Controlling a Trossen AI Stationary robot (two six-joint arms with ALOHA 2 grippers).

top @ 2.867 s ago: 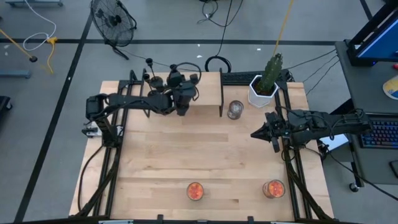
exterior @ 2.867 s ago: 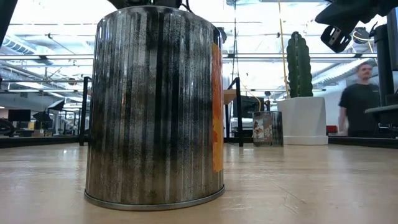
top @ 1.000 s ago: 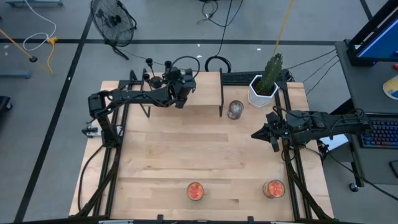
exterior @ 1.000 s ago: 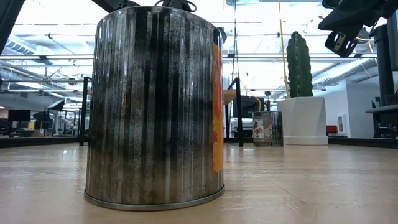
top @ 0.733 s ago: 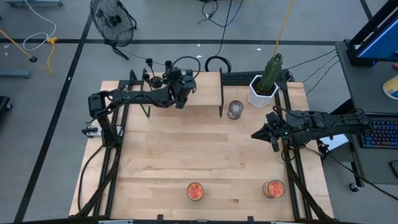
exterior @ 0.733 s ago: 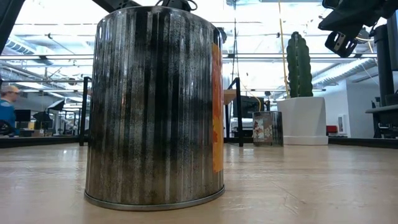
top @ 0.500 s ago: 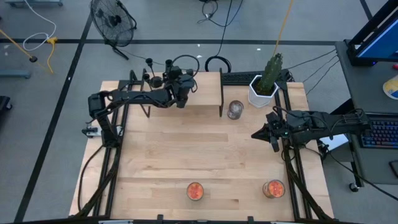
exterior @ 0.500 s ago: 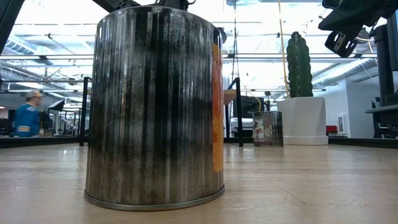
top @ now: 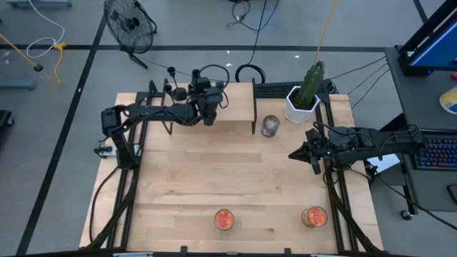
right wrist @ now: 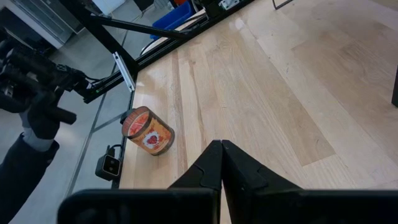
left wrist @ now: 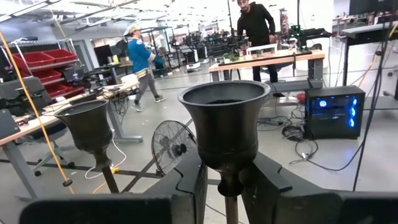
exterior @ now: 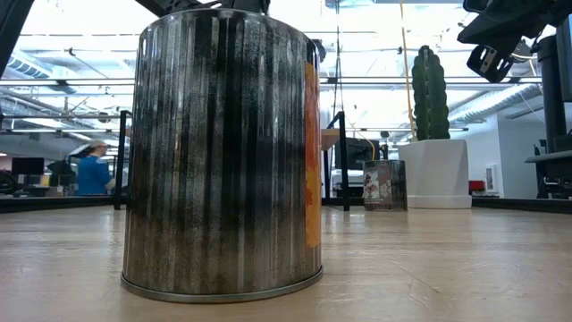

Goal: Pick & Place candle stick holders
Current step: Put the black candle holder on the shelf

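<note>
My left gripper (left wrist: 230,186) reaches level over the raised wooden shelf (top: 232,107) at the table's far edge. It is shut on a black candle stick holder (left wrist: 224,124), whose cup top stands just above the fingers; in the high view this holder (top: 194,73) is partly covered by the arm. A second black holder (left wrist: 90,127) stands a little farther off beside it, shown in the high view as holder (top: 171,71). The bases of both are hidden. My right gripper (right wrist: 221,152) waits shut above the table's right side, seen from above as gripper (top: 293,154). My left gripper pinches the holder's thin stem (left wrist: 231,202) just under the cup, between its two fingers. The fingers (left wrist: 194,186) come level from the table's near side and lie across the stem. The holder stands upright in the hold. Its base is out of the picture, so I cannot tell whether it rests on anything.
A silvery clear jar (top: 270,126) and a white cactus pot (top: 303,100) stand at the far right. Two orange-filled jars (top: 224,219) (top: 313,215) stand near the front edge. One ribbed jar (exterior: 223,152) fills the low view. A person walks in the room behind.
Both arms keep their places and the holder stays upright between my left fingers. In the low view a person in the room behind walks from left toward the right.
</note>
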